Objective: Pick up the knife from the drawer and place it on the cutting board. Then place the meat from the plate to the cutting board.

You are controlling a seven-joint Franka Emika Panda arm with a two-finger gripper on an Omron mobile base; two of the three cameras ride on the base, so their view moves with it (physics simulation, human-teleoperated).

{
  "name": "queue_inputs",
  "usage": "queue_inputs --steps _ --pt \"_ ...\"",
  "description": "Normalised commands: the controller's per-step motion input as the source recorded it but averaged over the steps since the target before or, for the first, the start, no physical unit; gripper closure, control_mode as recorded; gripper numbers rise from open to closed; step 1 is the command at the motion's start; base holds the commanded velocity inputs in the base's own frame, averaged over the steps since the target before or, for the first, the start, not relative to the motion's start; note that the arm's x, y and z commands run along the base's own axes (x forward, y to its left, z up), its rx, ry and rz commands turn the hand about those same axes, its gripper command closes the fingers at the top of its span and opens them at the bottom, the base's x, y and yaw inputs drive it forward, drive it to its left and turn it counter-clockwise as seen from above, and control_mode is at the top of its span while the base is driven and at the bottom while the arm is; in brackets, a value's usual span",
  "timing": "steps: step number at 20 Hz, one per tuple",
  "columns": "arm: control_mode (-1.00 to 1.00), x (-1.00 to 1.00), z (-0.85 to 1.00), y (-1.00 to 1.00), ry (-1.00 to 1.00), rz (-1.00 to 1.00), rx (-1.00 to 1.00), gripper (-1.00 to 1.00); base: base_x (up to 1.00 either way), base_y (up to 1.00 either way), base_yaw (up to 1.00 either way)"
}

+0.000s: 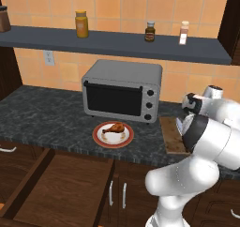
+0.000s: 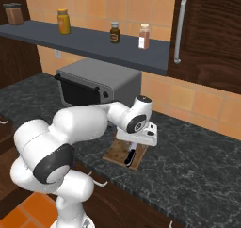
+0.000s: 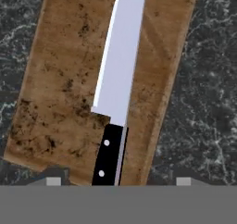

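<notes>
Currently positioned over the cutting board (image 3: 69,79) with knife (image 3: 118,79) lying flat along it, handle nearest; gripper (image 2: 134,151) jaw state indeterminate; treat as stiff, light, slick-bladed; grasp black handle only; meat (image 1: 114,127) remains on plate (image 1: 99,139), left of board.

Two base cams sit behind the arm, left and right, both looking down at the same table (image 1: 56,113) and toaster oven (image 1: 123,91). Hand cam hangs close, probably straight down, over the cutting board (image 3: 60,84).

Even soft rendered light, faint shadows, slightly blurry, no glare
</notes>
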Motion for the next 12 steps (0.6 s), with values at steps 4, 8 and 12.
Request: queue_inputs --steps 4,8,12 --pt "-1.00 -0.56 0.91 0.38 0.00 0.02 0.00 -1.00 0.00 0.00 0.00" --pt "-1.00 -0.48 0.71 1.00 0.00 0.04 0.00 -1.00 0.00 0.00 0.00" --pt "-1.00 -0.11 0.56 1.00 0.03 0.00 0.00 -1.00 0.00 0.00 0.00"
